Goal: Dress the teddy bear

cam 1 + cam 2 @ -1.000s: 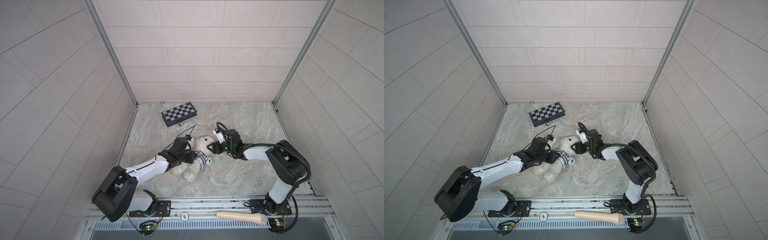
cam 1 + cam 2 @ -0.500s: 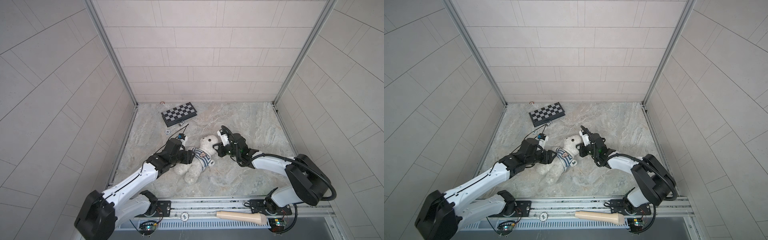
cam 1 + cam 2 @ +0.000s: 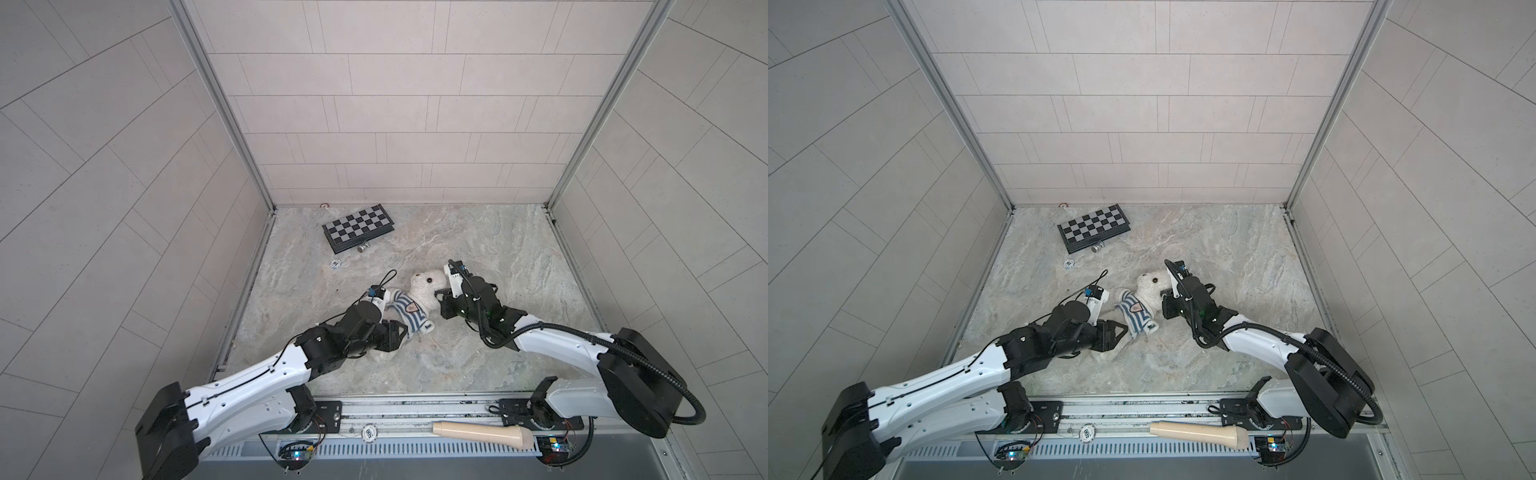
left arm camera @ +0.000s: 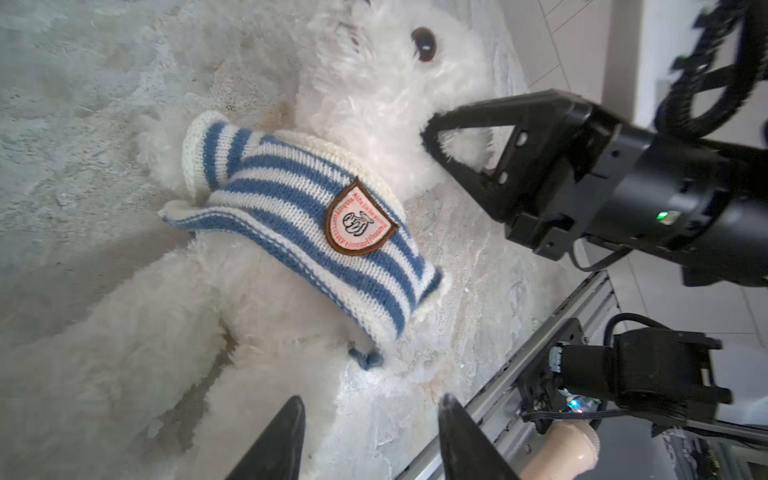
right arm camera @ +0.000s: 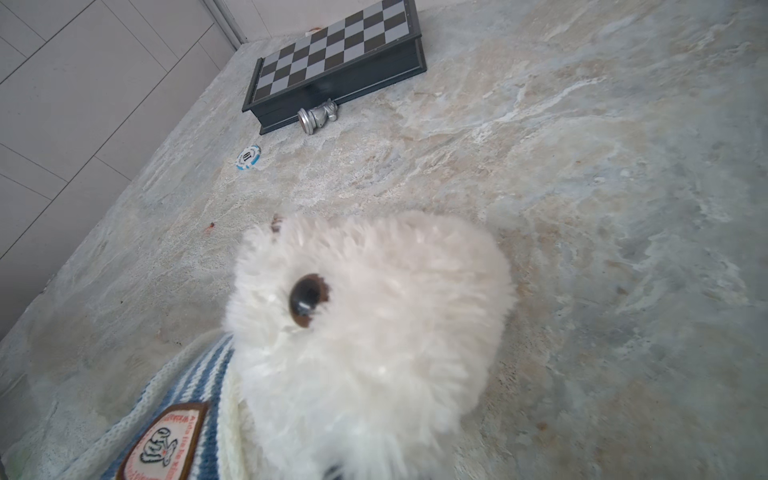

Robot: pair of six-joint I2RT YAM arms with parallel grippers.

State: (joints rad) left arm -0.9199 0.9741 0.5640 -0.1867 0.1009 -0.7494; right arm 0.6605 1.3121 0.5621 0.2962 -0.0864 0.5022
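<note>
Right gripper (image 4: 430,124) is clamping fur on the teddy bear (image 3: 428,283), beside its neck; left gripper (image 4: 372,399) is hovering, jaws apart, by its legs. It is lying mid-table between them. The striped shirt (image 4: 291,216) is riding high: best pinching hem only, pulling nearward.

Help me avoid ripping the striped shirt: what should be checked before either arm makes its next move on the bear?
1. The left gripper is free, jaws apart with nothing between them: ok.
2. The right gripper is shut on fur of the teddy bear beside its head: ok.
3. The shirt is over the head, collar at the neck: ok.
4. Hem pulled down over the belly: not ok, it is bunched high across the chest.
5. Both arms through the sleeves: cannot tell.
6. The chessboard lies apart from the bear: ok.
</note>
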